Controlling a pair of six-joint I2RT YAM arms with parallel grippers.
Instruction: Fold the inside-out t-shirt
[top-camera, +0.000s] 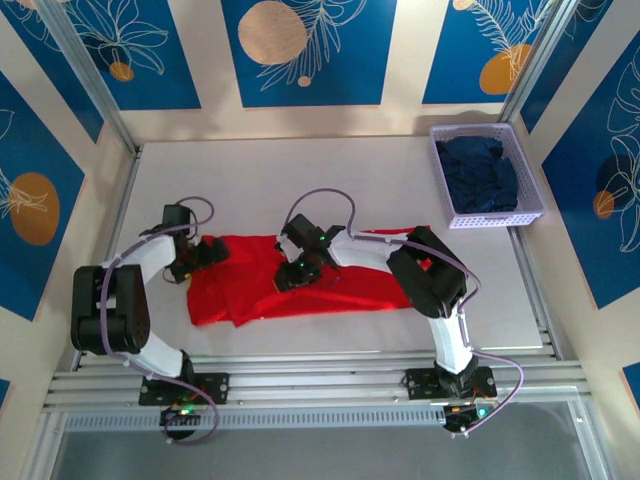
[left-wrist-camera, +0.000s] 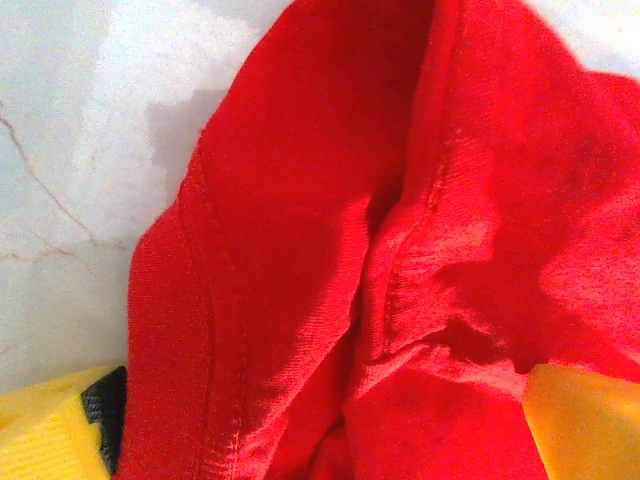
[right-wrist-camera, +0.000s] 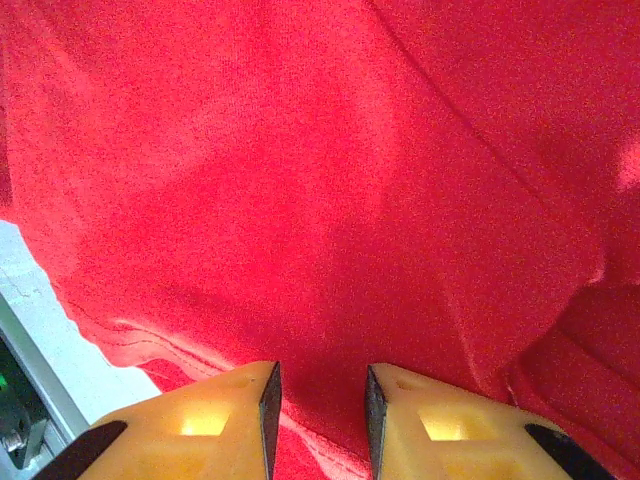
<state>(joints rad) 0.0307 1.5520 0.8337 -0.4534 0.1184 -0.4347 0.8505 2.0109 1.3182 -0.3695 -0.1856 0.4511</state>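
Two wrist cams, L fingers (left-wrist-camera: 45, 435) wide over t-shirt (left-wrist-camera: 300, 250), R fingers (right-wrist-camera: 200, 425) narrow, grip unclear, top cam adds basket (top-camera: 497, 220)

The table (top-camera: 300, 180) is a pale, faintly veined slab that takes up the middle of the top view. The t-shirt (top-camera: 250, 290) lies flat on it as a long red band across the lower middle of the frame, and its left end is rumpled into overlapping folds. A lavender slatted basket (top-camera: 441, 180) stands on the table's upper right corner, well apart from the shirt. In the left wrist view, bare tabletop shows at the upper left beside a seamed red edge.
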